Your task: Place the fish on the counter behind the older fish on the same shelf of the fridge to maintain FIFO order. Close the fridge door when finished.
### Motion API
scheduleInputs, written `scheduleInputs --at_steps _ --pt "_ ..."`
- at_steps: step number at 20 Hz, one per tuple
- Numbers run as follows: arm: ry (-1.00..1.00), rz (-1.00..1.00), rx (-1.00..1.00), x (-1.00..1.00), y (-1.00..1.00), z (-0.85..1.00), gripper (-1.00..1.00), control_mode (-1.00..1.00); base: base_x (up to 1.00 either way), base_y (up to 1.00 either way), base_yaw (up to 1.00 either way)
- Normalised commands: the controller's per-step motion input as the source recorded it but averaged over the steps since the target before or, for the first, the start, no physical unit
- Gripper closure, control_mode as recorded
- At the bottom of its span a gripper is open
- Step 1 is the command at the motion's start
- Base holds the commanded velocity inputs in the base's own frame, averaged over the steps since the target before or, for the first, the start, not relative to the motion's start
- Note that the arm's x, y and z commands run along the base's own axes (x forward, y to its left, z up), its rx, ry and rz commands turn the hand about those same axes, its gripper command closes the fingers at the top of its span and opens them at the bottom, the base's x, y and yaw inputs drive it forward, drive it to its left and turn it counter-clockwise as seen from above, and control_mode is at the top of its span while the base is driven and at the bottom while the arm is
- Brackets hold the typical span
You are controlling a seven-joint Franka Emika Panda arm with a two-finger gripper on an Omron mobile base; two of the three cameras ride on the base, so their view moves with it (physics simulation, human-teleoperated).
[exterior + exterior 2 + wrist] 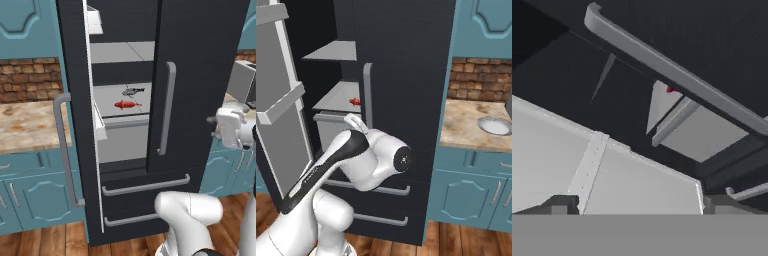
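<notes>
The fridge (200, 75) stands with its left fridge door (75, 100) swung open. On the shelf (107, 95) the silvery-grey fish (133, 91) lies just behind the older fish (126, 104), which is red-orange. The older fish also shows as a red spot (355, 102) (671, 89). My gripper (216, 127) hangs in front of the shut right door, right of its handle (167, 107), well away from the shelf. In the hand view my gripper (639, 205) is open, its fingertips (559, 204) far apart with nothing between them. The left counter (25, 125) is bare.
The open door's grey inner lining and bin racks (281, 105) stand at the left. Two drawers with bar handles (145, 187) sit below the shelf. A plate (495, 125) is set on the right counter (471, 125). A grey appliance (242, 80) stands at the right.
</notes>
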Motion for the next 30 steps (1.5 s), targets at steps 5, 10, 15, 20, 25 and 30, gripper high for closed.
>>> scheduleInputs --at_steps 5,10,15,20,25,30 --pt "-0.38 -0.01 -0.54 -0.98 1.0 0.46 -1.0 -1.0 0.0 0.0 0.0" --pt "-0.38 0.0 -0.58 -0.99 1.0 0.4 -1.0 -1.0 0.0 0.0 0.0" --pt "-0.34 0.0 -0.57 -0.92 0.98 0.25 -1.0 -1.0 0.0 0.0 0.0" --pt "-0.4 0.0 -0.54 -0.63 1.0 -0.02 -1.0 -1.0 0.0 0.0 0.0" --pt "-0.34 -0.01 -0.39 -0.34 1.0 -0.1 -1.0 -1.0 0.0 0.0 0.0" --pt "-0.04 -0.16 -0.21 0.0 1.0 -0.31 -1.0 -1.0 0.0 0.0 0.0"
